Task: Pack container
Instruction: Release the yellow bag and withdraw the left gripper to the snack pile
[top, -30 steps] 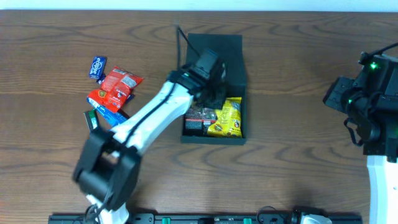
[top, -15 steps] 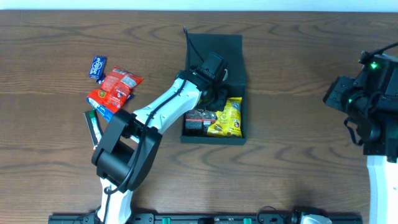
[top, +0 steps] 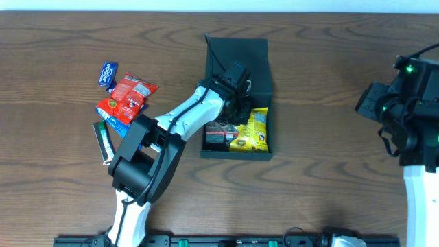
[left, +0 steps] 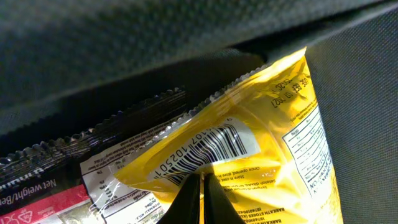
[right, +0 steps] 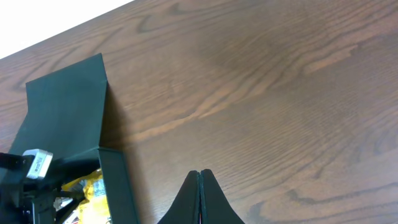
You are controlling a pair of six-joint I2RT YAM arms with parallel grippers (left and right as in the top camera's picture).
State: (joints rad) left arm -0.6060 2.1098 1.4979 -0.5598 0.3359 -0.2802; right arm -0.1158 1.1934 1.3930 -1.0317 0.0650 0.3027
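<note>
Hovering inside matte container [top: 236,55], left gripper [left: 202,185] closed above glossy yellow packet [left: 280,155], right gripper [right: 200,183] closed.

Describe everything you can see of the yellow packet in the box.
The yellow packet is a glossy, crinkled foil-like pouch with a crimped end seal, a white barcode patch and a printed nutrition panel facing up. It lies flat in the right side of the open container, its left edge overlapping a dark packet with a red label. The left gripper, fingers together, hangs close over it; contact cannot be told.
</note>
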